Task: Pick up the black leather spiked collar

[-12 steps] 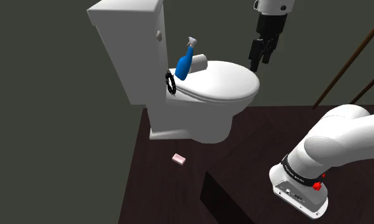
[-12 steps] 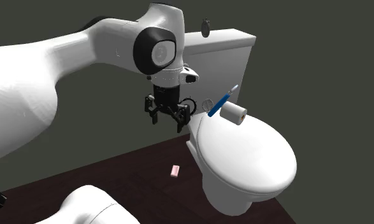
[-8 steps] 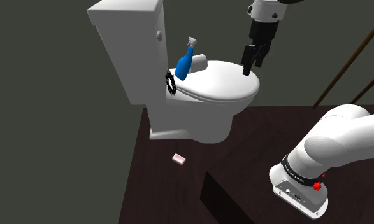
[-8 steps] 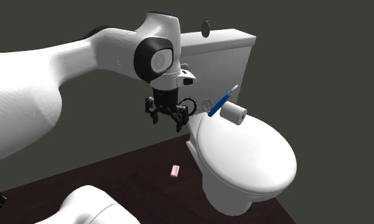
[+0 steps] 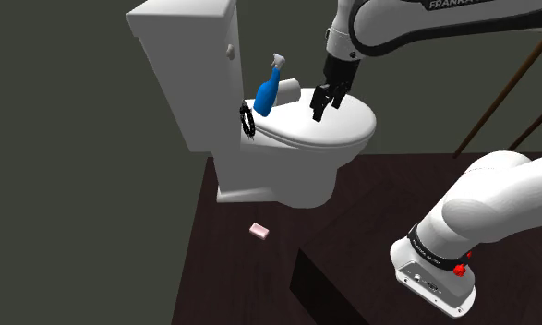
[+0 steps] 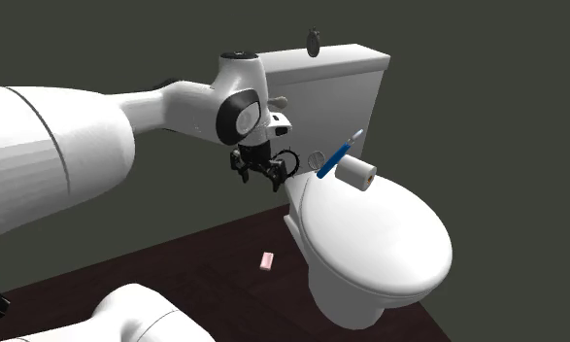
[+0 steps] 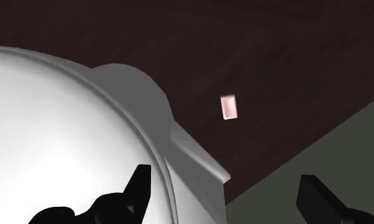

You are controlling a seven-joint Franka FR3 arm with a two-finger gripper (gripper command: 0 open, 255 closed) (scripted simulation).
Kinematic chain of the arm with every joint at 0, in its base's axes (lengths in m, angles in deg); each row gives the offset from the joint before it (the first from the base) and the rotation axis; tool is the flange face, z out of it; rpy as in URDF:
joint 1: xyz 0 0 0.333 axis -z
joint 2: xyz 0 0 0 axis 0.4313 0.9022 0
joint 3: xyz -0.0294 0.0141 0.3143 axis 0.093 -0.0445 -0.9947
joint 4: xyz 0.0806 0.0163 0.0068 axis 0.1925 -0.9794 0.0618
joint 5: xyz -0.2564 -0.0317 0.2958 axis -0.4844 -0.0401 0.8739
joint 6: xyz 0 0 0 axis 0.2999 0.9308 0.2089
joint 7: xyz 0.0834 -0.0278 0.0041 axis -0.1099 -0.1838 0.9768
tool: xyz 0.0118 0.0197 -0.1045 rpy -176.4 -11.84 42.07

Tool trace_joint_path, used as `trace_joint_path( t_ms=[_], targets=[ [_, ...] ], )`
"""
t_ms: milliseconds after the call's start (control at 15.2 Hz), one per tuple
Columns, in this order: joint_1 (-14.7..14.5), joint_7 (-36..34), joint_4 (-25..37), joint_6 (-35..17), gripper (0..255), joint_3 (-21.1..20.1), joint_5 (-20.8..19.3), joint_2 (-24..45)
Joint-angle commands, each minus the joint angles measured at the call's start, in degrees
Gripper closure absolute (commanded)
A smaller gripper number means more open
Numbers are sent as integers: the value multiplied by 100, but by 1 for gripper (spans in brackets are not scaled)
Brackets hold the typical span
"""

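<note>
The collar [image 5: 248, 121], a small black spiked ring, stands on edge against the toilet [image 5: 287, 171] at its rear corner, where the seat meets the tank. It looks light, a thin band likely to flex. The spikes could snag or twist it, so a pinch across the band at its upper arc seems the surest hold. Just beside it, on the toilet's lid, a blue spray bottle [image 5: 267, 92] and a paper roll [image 5: 291, 90] crowd that approach. Farther along, the gripper [image 5: 322, 100] hangs beside the toilet, off the lid's side, fingers [image 7: 137, 184] spread wide and holding nothing. Free room lies off the toilet's flank above the dark floor, while the tank closes the back.
</note>
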Motion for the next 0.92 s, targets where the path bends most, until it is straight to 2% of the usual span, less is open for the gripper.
trace_joint_path(
  t_ms=[0,462,660,858],
  targets=[
    [-13,-123,-24,-563,0,-142,1,276],
    [78,-686,140,-2348,0,-669,-295,1426],
    [193,-1061,356,-3018,0,-915,-643,1993],
    [342,-1579,663,-3596,0,-1157,-1203,2591]
  ],
)
